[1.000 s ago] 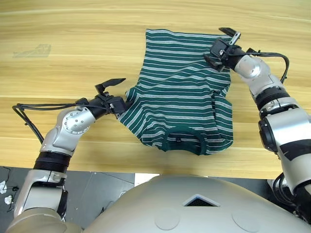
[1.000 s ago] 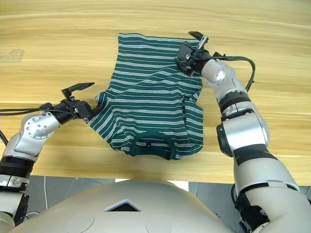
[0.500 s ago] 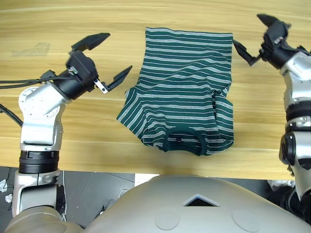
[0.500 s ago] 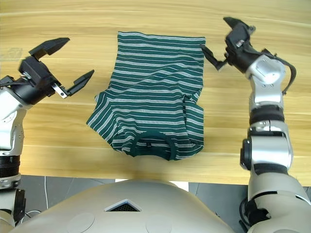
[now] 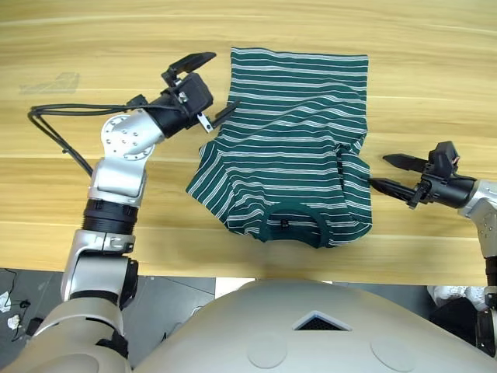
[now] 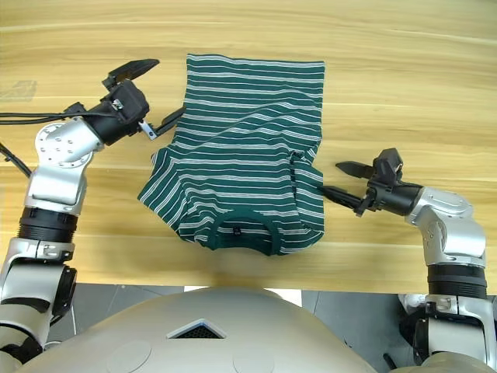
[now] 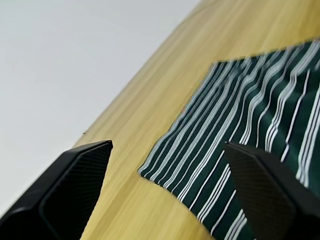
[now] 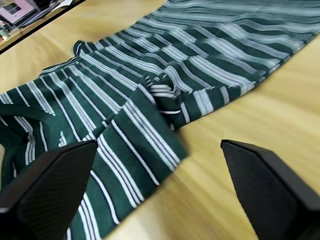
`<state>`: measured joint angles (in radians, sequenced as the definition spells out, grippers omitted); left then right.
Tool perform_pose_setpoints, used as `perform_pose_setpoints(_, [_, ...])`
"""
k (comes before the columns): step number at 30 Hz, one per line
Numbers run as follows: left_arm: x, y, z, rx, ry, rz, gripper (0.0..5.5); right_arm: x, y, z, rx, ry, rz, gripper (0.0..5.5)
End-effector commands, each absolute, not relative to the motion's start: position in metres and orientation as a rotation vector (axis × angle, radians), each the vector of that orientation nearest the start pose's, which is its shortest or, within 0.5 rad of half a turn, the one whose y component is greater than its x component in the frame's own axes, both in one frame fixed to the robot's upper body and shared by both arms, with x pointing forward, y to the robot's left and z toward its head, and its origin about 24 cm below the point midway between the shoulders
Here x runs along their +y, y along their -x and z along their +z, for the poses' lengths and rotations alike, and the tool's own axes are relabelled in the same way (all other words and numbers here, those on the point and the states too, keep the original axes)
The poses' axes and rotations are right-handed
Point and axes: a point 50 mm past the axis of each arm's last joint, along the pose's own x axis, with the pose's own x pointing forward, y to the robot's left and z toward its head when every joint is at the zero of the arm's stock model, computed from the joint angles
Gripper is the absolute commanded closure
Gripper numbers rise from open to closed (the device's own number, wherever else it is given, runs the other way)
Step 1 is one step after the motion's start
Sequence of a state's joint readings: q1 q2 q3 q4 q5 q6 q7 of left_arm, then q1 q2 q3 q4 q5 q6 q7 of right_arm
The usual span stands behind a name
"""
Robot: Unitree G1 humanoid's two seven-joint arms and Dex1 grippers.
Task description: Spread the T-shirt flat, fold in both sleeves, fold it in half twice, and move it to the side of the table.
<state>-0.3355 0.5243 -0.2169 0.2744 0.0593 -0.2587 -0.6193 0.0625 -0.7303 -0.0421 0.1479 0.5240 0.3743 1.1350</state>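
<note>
A dark green T-shirt with white stripes lies on the wooden table, collar toward me and hem at the far side. Its right sleeve is folded over the body, rumpled; the left sleeve still sticks out. My left gripper stands open beside the shirt's far left edge, one finger just over the cloth. My right gripper stands open just off the shirt's right sleeve edge, low over the table. Both hold nothing.
Bare table stretches wide to the left, right and far side of the shirt. The table's near edge runs just below the collar. A black cable trails from my left arm over the table.
My left gripper rose and moved from the left sleeve to the shirt's far left edge. My right gripper dropped from the far right hem corner down to beside the right sleeve. The shirt has not moved.
</note>
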Motion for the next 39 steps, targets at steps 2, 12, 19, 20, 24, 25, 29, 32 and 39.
perform_pose_setpoints(2, [0.154, -0.307, 0.060, -0.035, -0.745, -0.876, 1.36, -0.257, -0.214, 0.028, 0.583, -0.079, 0.936, 0.94])
perform_pose_setpoints(12, [0.150, -0.298, 0.021, 0.044, -0.782, -0.911, 1.36, -0.252, -0.218, 0.019, 0.604, -0.013, 0.935, 2.49])
perform_pose_setpoints(19, [0.160, -0.300, 0.013, 0.077, -0.803, -0.878, 1.36, -0.255, -0.218, 0.018, 0.616, 0.007, 0.952, 3.66])
perform_pose_setpoints(20, [0.161, -0.300, 0.012, 0.082, -0.802, -0.873, 1.36, -0.256, -0.218, 0.019, 0.616, 0.008, 0.951, 3.88])
perform_pose_setpoints(24, [0.168, -0.296, 0.005, 0.109, -0.807, -0.866, 1.36, -0.258, -0.222, 0.022, 0.608, 0.023, 0.950, 4.58])
perform_pose_setpoints(25, [0.170, -0.295, 0.004, 0.114, -0.809, -0.864, 1.36, -0.260, -0.224, 0.024, 0.603, 0.030, 0.946, 4.72])
perform_pose_setpoints(29, [0.181, -0.293, 0.001, 0.135, -0.809, -0.843, 1.36, -0.269, -0.232, 0.032, 0.573, 0.048, 0.916, 5.45])
perform_pose_setpoints(32, [0.185, -0.289, 0.000, 0.140, -0.808, -0.839, 1.36, -0.274, -0.231, 0.035, 0.572, 0.059, 0.931, 5.45])
perform_pose_setpoints(39, [0.192, -0.286, 0.001, 0.135, -0.816, -0.827, 1.36, -0.283, -0.204, 0.038, 0.672, 0.057, 1.133, 5.45])
